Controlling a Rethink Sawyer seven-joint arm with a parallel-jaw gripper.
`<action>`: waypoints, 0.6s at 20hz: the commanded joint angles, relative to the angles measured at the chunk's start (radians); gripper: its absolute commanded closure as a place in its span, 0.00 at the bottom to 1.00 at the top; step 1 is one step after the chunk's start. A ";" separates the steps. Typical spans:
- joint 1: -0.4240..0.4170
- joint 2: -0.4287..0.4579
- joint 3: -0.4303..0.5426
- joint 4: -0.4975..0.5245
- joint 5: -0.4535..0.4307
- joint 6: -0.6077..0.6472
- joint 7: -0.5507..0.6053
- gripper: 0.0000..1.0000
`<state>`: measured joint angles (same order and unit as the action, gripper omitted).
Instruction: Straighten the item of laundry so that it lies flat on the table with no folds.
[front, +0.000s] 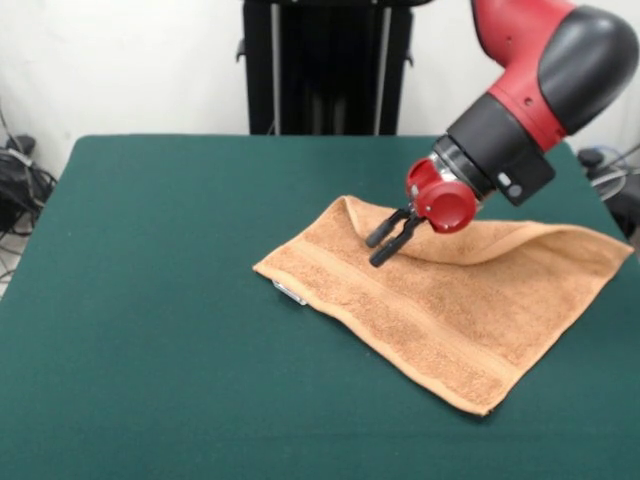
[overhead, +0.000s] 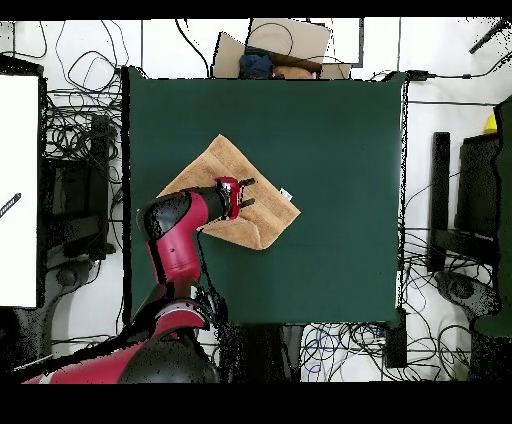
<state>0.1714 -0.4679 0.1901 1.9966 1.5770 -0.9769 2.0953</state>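
Towel lies at your table's 3 o'clock side in the front view, far edge folded over. Gripper hovers above the towel's flat part, beside that fold, jaws fully open, holding nothing you can see.

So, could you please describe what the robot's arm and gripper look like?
The arm has glossy red casing with rounded black joint covers and a black cylindrical wrist. A round red hub sits at its end, carrying the gripper, which has two slim black fingers. Small white markings are visible on it.

Bare table lies open around the towel; only its raised fold obstructs.
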 joint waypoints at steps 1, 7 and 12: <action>-0.025 -0.010 0.138 0.051 0.126 0.117 -0.256 0.00; -0.023 -0.006 0.151 0.051 0.148 0.137 -0.241 0.00; -0.030 -0.036 0.196 0.072 0.212 0.141 -0.252 0.00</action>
<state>0.1637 -0.4765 0.2243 1.9996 1.6870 -0.9424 2.0953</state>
